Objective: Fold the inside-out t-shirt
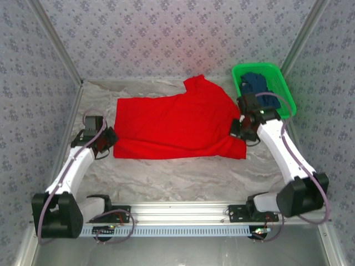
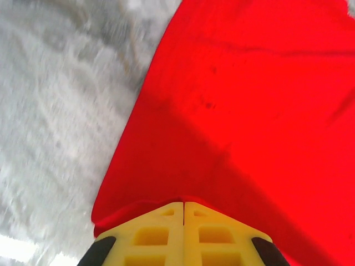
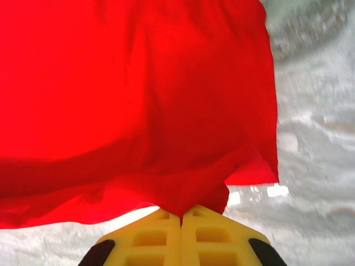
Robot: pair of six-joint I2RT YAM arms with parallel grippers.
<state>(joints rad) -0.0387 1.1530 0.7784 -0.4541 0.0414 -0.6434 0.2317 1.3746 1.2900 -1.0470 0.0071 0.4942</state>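
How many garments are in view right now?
2. The red t-shirt lies spread on the table; a dark blue garment sits in the green basket at the far right. More may be hidden beneath it.

Overhead from behind, wrist views close on shared t-shirt (image 1: 177, 124) — opposite ends

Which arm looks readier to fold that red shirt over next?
Probably left: the left gripper is shut on the t-shirt along a flat edge, with table room beside it. The right gripper pinches cloth too, but bunched, close to the green basket.
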